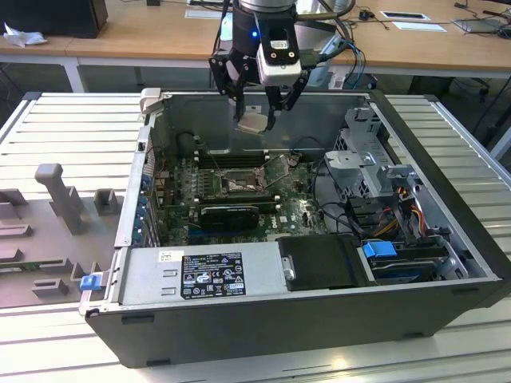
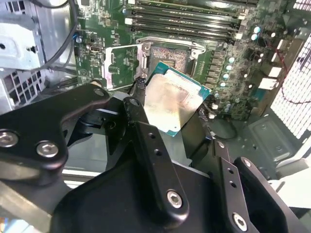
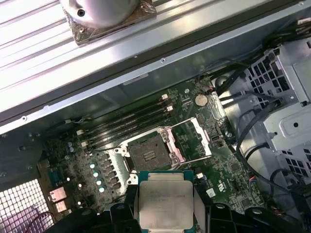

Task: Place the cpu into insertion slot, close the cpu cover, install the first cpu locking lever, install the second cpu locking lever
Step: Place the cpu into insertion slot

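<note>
The black tool [image 1: 254,116] clasped the small square silvery-topped cpu [image 1: 252,123] high over the open grey computer case [image 1: 319,335]. The first wrist view showed the dark-rimmed insertion slot [image 3: 148,154] bare below it, beside the raised silvery cpu cover [image 3: 202,137]. The chip's metal top faced up, slightly tilted.

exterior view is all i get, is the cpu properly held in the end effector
Observer: Yes. In the second wrist view the end effector clamps the cpu by two opposite edges, with the silvery top facing the camera.
Operator: is the socket empty
Observer: In the first wrist view the insertion slot is bare, with nothing seated in it.
Operator: and the cover
Observer: The cpu cover is swung open beside the slot, not over it.
</note>
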